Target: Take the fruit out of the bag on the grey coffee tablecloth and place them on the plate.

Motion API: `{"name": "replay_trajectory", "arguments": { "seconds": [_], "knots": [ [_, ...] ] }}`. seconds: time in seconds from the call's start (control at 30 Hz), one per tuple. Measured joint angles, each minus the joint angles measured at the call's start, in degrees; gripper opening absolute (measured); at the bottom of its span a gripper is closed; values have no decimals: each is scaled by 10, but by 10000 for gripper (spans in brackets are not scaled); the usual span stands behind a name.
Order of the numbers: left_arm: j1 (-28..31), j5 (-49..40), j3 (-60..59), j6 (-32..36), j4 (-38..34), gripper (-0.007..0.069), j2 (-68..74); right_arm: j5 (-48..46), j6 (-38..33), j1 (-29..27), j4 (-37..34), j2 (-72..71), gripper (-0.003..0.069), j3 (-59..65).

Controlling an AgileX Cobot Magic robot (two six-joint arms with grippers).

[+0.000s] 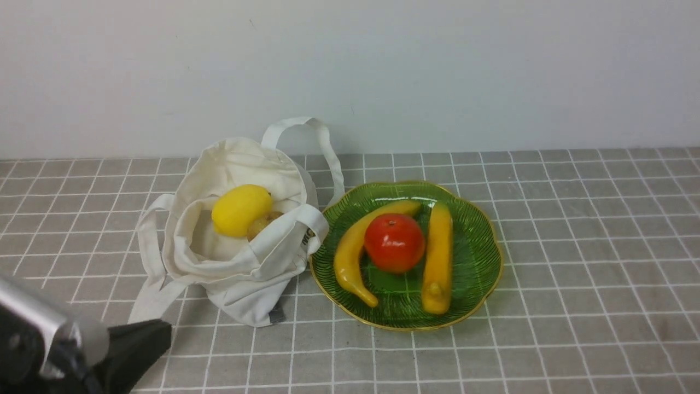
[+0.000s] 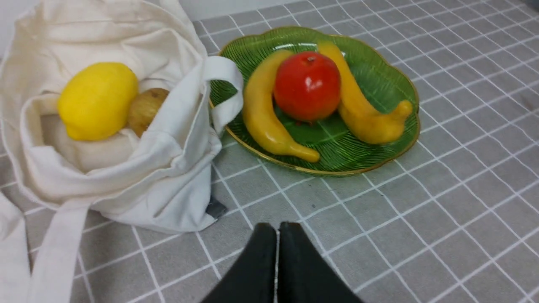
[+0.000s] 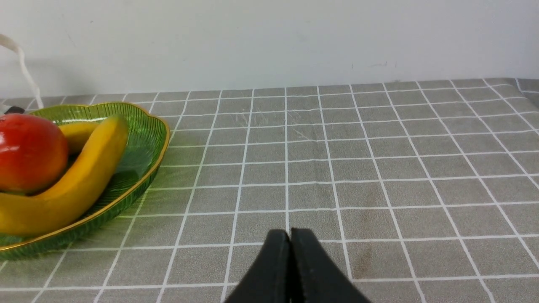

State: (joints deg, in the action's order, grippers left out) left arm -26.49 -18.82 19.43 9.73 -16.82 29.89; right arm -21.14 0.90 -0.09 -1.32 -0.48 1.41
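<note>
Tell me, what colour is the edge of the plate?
Gold, running round the wavy rim of the green plate. The left wrist view shows it best.

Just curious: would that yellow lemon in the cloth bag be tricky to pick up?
Probably slippery: the lemon looks smooth and glossy. Its rounded shape would likely roll once out. The soft bag may sag around it.
</note>
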Motion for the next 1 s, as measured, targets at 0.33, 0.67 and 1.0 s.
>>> {"name": "replay_trajectory", "arguments": {
  "seconds": [0.33,0.67,1.0],
  "knots": [
    [0,26,-99,4,-2,-8,-37,0,0,0,0,0,-15,0],
    [0,28,-106,4,-2,-8,-55,0,0,0,0,0,-15,0],
    [120,28,-182,-62,143,-8,-250,0,0,0,0,0,-15,0]
  ]
}}
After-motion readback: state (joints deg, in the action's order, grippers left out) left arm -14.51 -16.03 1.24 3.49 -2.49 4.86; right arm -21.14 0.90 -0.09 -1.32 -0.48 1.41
